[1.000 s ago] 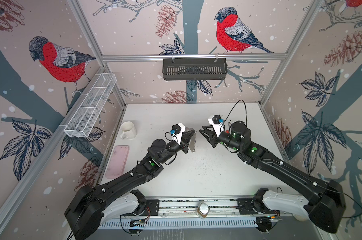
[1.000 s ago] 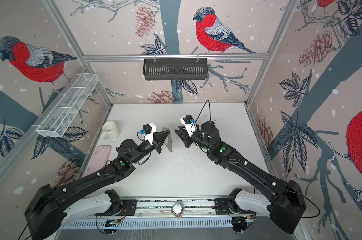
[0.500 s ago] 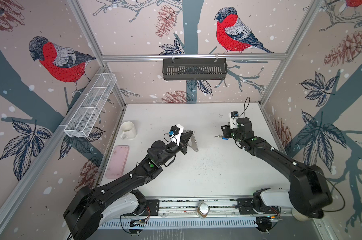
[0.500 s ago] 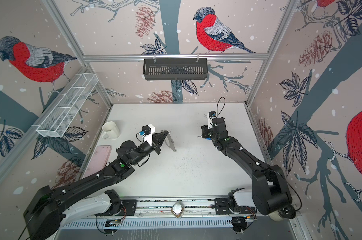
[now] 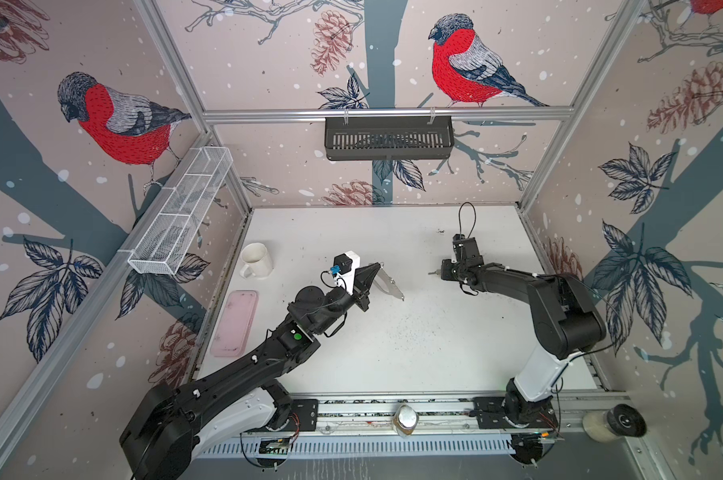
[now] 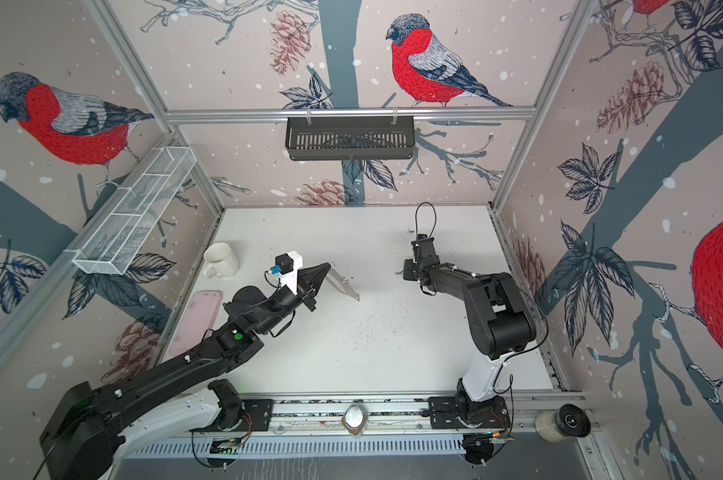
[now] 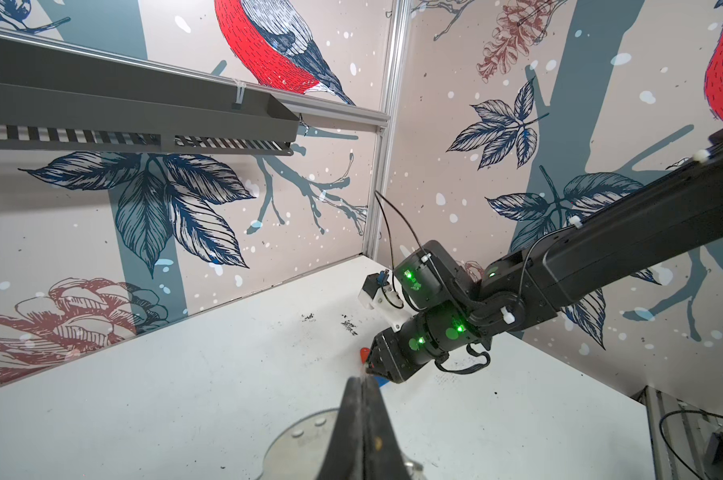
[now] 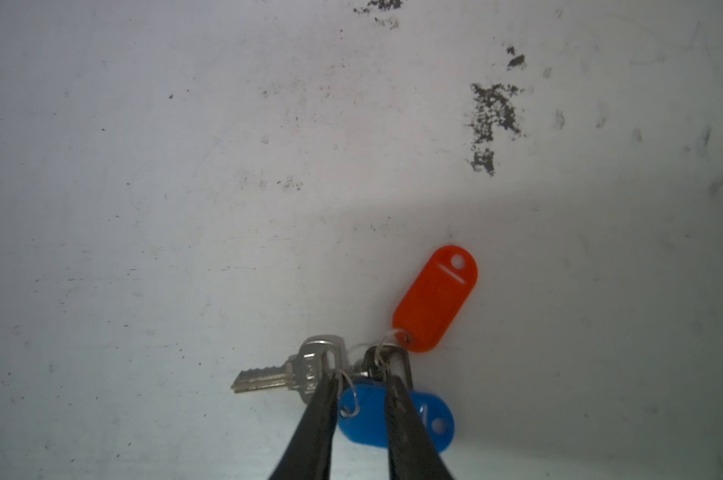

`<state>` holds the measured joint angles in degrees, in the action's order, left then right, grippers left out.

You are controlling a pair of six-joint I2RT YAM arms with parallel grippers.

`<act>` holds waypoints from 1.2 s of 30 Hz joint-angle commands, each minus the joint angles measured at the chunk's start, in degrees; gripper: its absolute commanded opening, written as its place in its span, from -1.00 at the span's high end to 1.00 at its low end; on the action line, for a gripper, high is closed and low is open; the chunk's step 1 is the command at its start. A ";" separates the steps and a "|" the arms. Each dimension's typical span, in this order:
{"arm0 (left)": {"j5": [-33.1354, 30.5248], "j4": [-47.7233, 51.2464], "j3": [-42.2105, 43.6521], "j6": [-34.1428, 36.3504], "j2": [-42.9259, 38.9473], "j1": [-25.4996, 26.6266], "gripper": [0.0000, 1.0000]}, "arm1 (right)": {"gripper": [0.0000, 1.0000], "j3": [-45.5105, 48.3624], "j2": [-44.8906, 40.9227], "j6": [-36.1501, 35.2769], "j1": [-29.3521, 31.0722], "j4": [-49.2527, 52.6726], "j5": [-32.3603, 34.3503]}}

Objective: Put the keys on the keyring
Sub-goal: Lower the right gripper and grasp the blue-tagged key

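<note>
Steel keys (image 8: 310, 370), lower centre, lay between the right tool's (image 8: 362, 378) parted jaws, which might pinch only the blue tag (image 8: 418, 417) and slip; left tool (image 7: 362, 379) clamped the keyring (image 5: 388, 283).

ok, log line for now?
left gripper: shut on keyring | right gripper: astride keys on table, grip unclear | keys off keyring
</note>
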<state>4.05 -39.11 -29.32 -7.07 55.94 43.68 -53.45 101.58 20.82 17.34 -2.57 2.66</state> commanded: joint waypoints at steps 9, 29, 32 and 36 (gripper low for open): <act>-0.60 0.35 0.06 0.39 -0.75 -0.03 1.00 | 0.60 -0.05 2.36 0.60 0.12 -1.56 0.61; -0.36 0.70 -0.30 0.65 -0.48 -0.03 1.00 | 0.96 0.61 1.01 0.91 1.02 -2.09 -2.17; -0.28 0.57 -0.14 0.48 -0.49 -0.02 1.00 | 0.98 0.80 0.20 0.81 1.29 -1.92 -2.39; -0.28 0.53 -0.03 0.28 -0.66 -0.07 1.00 | 0.99 1.30 -2.31 0.20 1.64 -1.54 -3.37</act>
<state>3.40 -36.86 -29.28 -7.01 55.57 43.70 -52.42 100.92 21.19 18.70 -4.40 0.30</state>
